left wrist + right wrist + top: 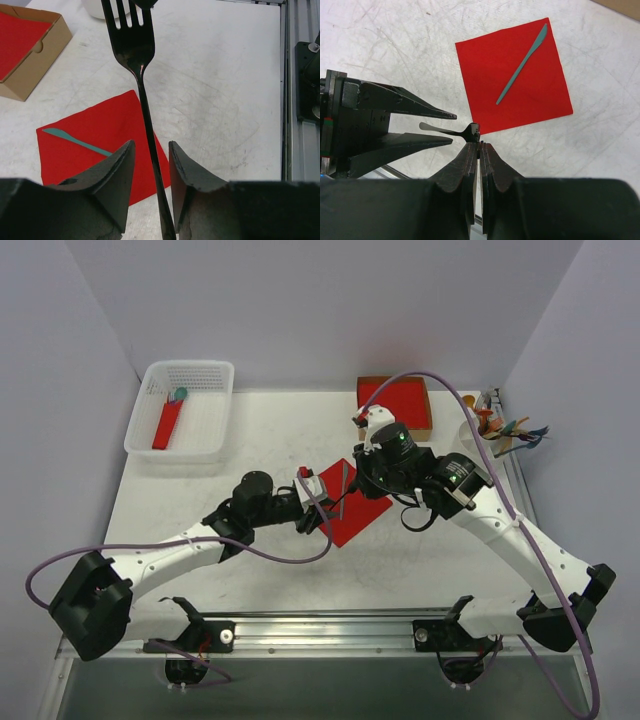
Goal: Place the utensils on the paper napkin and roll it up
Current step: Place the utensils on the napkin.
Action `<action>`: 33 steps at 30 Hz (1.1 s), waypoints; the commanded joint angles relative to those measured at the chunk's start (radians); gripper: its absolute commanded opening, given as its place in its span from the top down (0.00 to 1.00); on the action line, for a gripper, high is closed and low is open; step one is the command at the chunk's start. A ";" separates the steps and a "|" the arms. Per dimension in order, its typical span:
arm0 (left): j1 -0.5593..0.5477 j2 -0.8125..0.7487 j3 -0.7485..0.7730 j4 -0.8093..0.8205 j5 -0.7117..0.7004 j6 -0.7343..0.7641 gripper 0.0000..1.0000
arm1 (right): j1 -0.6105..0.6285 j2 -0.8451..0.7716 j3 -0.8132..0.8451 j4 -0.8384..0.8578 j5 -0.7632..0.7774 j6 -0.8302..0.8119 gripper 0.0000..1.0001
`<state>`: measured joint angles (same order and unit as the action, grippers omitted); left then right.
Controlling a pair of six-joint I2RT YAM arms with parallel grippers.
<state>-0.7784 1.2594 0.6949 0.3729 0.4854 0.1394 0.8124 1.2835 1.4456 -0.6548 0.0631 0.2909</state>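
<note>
The red paper napkin [362, 512] lies flat at the table's middle, also in the left wrist view [95, 132] and right wrist view [520, 75]. A slim grey-teal knife [345, 480] lies on it [75, 140] [522, 62]. My right gripper [350, 492] [479, 145] is shut on the head end of a dark fork [141, 75] [445, 130] and holds it above the napkin's near-left edge. My left gripper [322, 512] [151, 145] is open. The fork's handle runs between its fingers [420, 105] with a gap on each side.
A white basket [205, 375] at the back left holds a red roll with a teal spoon head [168, 422]. A cardboard box of red napkins [400, 405] [52, 37] sits at the back. A white cup with colourful cutlery [490, 430] stands at the back right.
</note>
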 commanded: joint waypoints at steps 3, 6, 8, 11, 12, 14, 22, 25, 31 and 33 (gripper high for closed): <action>-0.005 0.020 0.066 -0.008 0.044 0.014 0.61 | 0.007 -0.001 0.016 0.014 0.018 -0.007 1.00; -0.005 0.029 0.078 -0.006 0.048 0.011 0.62 | 0.008 -0.001 0.012 0.015 0.014 -0.012 1.00; -0.004 0.038 0.086 -0.006 0.051 0.009 0.65 | 0.010 -0.001 0.007 0.014 0.012 -0.016 1.00; -0.005 0.044 0.092 -0.012 0.056 0.008 0.67 | 0.008 -0.003 -0.004 0.015 0.017 -0.018 1.00; -0.005 0.044 0.092 -0.011 0.058 0.008 0.69 | 0.008 -0.006 -0.007 0.017 0.017 -0.019 1.00; -0.004 0.043 0.091 -0.011 0.059 0.011 0.76 | 0.010 -0.006 -0.014 0.023 0.015 -0.018 1.00; -0.002 0.034 0.080 0.000 0.062 -0.007 0.97 | 0.008 -0.013 -0.037 0.056 0.018 -0.026 0.72; -0.002 0.051 0.092 0.004 0.048 -0.064 0.98 | 0.007 -0.059 -0.066 0.104 0.070 -0.004 0.59; 0.027 0.135 0.143 -0.028 -0.109 -0.311 0.98 | -0.036 -0.170 -0.097 0.158 0.210 0.043 0.44; 0.039 0.178 0.169 -0.034 -0.163 -0.423 0.98 | -0.062 -0.194 -0.109 0.165 0.239 0.065 0.44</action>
<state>-0.7639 1.3972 0.7948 0.3359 0.4252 -0.0940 0.7807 1.1500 1.3483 -0.5491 0.1890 0.3168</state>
